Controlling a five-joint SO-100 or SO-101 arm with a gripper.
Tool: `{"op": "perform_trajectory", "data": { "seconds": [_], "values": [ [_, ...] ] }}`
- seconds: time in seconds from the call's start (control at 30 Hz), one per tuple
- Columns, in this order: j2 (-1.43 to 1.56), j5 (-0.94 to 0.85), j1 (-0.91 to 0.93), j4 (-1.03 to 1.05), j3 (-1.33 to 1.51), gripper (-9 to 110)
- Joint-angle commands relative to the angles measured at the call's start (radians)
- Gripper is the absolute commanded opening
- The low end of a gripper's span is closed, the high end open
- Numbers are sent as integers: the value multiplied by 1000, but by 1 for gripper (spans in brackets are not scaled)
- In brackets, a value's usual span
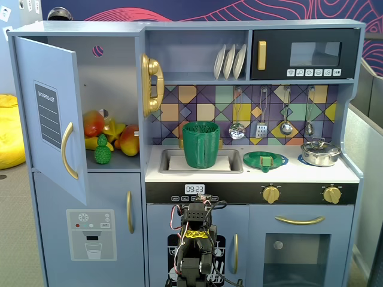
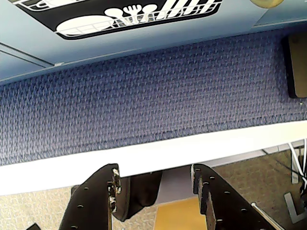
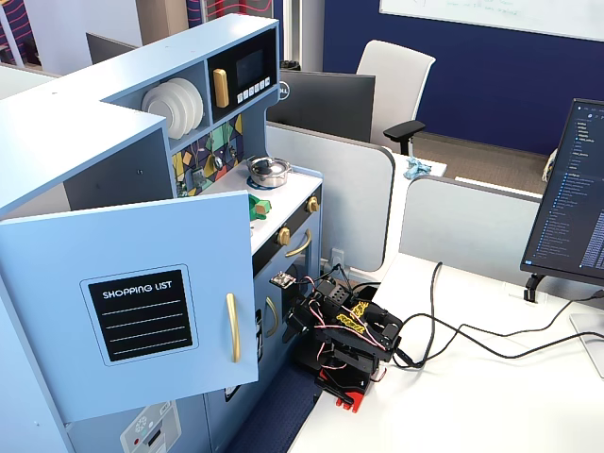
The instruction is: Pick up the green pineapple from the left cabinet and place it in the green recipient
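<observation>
The green pineapple point(image 1: 103, 152) stands at the front of the shelf inside the left cabinet, whose light-blue door point(image 1: 51, 113) is swung open; in the side fixed view the door point(image 3: 142, 311) hides it. The green recipient point(image 1: 201, 143), a tall ribbed cup, stands in the sink. My arm point(image 1: 194, 236) is folded low in front of the kitchen, far below both, and also shows in the side fixed view point(image 3: 344, 330). In the wrist view my gripper point(image 2: 154, 168) is open and empty, pointing down over the white table edge point(image 2: 144, 155) and blue carpet point(image 2: 144, 96).
A yellow banana point(image 1: 91, 143) and red-orange fruits point(image 1: 130, 139) lie behind the pineapple. A flat green plate point(image 1: 265, 160) and silver pot point(image 1: 320, 152) sit on the counter. A black microwave point(image 1: 305, 55) is above. Cables point(image 3: 453, 330) and a monitor point(image 3: 576, 198) are on the desk.
</observation>
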Motion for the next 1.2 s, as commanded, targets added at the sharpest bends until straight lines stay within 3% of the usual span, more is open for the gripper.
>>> {"op": "perform_trajectory", "data": {
  "seconds": [0.0,0.47,0.57,0.83,1.07,1.17],
  "values": [
    [-6,44,29,172,9,0],
    [-6,18,-66,133,8,0],
    [-18,9,-192,-55,3,0],
    [-242,-55,-589,-831,-110,0],
    [-515,-225,-707,-1035,-423,0],
    [-641,-216,-718,-1029,-597,6]
  ]
}}
